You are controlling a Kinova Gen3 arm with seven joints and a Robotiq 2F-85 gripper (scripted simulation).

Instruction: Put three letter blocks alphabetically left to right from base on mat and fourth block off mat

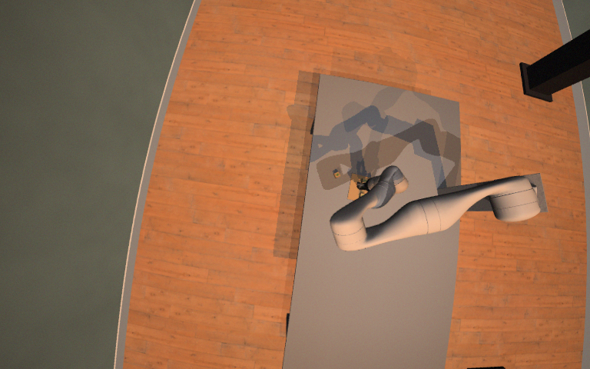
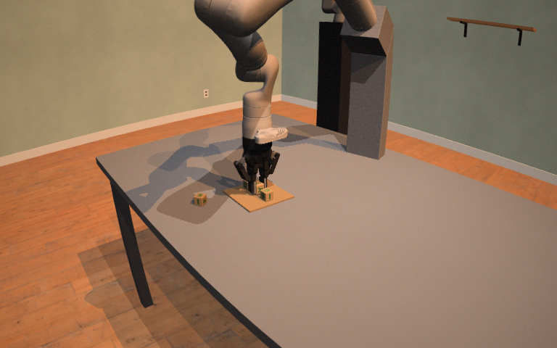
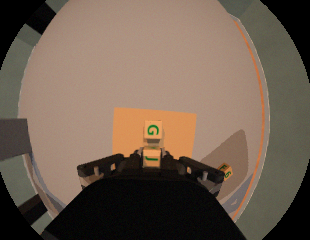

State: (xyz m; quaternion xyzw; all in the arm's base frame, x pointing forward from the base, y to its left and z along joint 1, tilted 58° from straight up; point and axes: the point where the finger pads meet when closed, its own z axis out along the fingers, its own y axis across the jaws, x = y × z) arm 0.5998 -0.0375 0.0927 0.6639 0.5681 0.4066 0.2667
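The tan mat [image 1: 352,194] [image 2: 249,205] [image 3: 126,120] lies flat on the table. My gripper [image 1: 361,185] [image 2: 260,187] is low over the mat, shut on a wooden block [image 3: 151,159] with a green letter like J on top. I cannot tell whether this block touches the mat. The G block [image 2: 266,194] [image 3: 153,130] stands on the mat beside it, G on top. Another block [image 2: 246,185] is on the mat on the other side, mostly hidden by the fingers; its top letter is not readable. The fourth block [image 1: 336,174] [image 2: 199,199] [image 3: 225,171] lies on the table, fully off the mat.
The grey table [image 1: 371,283] [image 2: 381,241] [image 3: 130,60] carries the mat and blocks. Its far edge runs beyond the fourth block. The arm's pedestal [image 2: 365,107] stands at the opposite side. Arm shadows fall across the table around the fourth block.
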